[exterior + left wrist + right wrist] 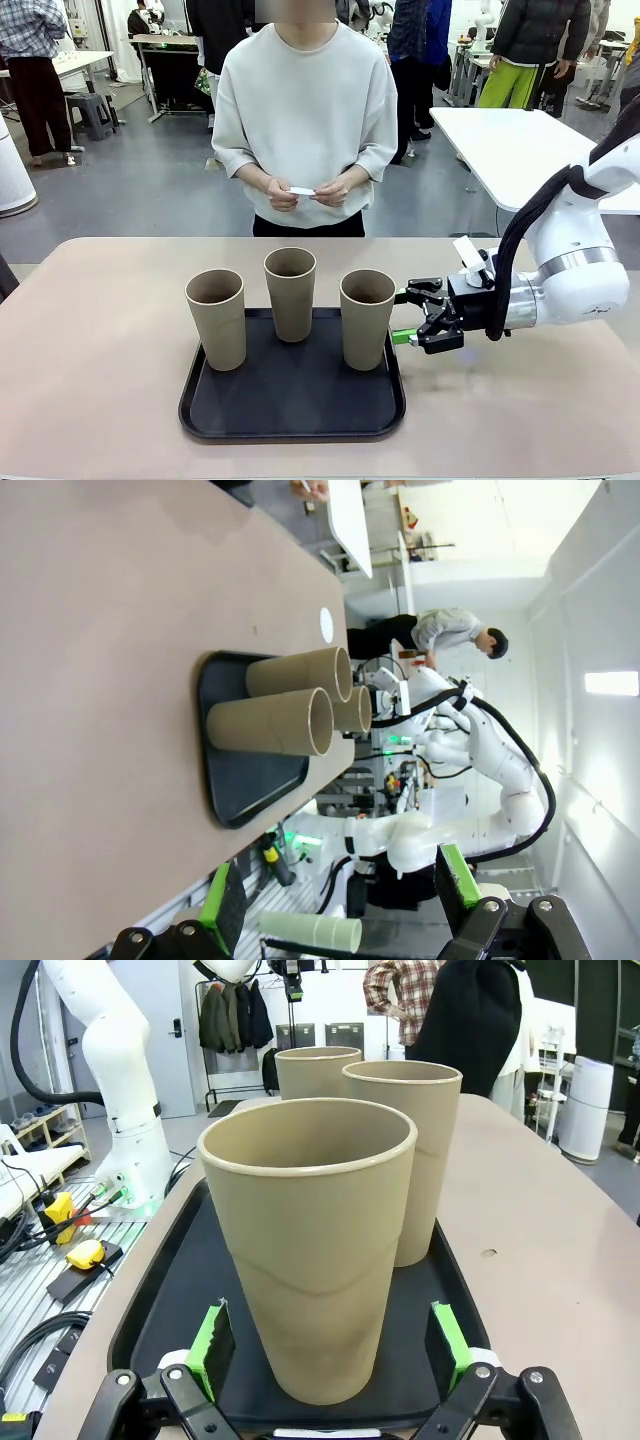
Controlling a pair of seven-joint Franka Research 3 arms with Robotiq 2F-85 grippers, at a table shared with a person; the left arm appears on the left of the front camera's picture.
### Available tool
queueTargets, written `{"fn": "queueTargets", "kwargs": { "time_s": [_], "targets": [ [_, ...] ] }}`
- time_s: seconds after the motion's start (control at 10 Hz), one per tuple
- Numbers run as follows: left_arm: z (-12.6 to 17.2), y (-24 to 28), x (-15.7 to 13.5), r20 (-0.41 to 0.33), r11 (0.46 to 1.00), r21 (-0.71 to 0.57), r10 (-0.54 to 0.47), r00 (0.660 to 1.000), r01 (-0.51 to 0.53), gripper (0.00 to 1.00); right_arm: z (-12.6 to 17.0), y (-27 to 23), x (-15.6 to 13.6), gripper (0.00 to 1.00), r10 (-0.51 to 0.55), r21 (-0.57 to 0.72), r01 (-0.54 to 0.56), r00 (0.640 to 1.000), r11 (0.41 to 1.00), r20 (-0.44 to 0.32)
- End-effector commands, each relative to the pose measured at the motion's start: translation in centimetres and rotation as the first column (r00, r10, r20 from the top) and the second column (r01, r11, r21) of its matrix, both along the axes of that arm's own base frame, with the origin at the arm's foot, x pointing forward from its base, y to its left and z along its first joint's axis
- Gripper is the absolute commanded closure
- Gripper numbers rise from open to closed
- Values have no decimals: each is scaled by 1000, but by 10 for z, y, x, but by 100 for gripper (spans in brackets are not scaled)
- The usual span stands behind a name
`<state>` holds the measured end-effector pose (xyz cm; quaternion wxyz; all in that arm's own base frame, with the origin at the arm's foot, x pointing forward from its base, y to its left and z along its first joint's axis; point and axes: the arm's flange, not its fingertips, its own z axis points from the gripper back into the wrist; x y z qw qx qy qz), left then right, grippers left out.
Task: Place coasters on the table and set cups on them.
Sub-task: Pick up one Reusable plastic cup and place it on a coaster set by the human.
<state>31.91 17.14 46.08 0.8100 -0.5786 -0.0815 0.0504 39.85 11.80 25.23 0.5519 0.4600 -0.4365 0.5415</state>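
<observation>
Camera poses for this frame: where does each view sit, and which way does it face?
Front: fixed on the robot's side, facing across the table at the person; right arm reaches in from the right, right gripper open beside the rightmost cup.
Left wrist: rolled sideways, back from the tray, facing the cups; left gripper open at the bottom edge, right arm beyond.
Right wrist: low at the tray's edge, rightmost cup between its own open fingers; left arm behind.
Shared: all three show tray and cups.

The right arm point(575, 270) was glossy white and rounded, with a silver wrist ring point(560, 262), a black sleeved cable point(525, 215) looping over it, and a black right gripper point(405, 316) carrying green pads point(403, 338).
</observation>
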Motion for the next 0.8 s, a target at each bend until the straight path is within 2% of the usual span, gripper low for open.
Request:
{"fn": "queueTargets", "kwargs": {
  "time_s": [0.0,0.3,0.7],
  "targets": [
    [2,0,-1,10,1000,-11,0,1000,0,0,-4,8,2,0,-17,13,16,999,1000,28],
    [2,0,-1,10,1000,-11,0,1000,0,0,-5,19,3,0,-10,41,7,998,999,57],
    [2,0,-1,10,1000,-11,0,1000,0,0,-9,30,7,0,5,39,-7,999,999,37]
  ]
}}
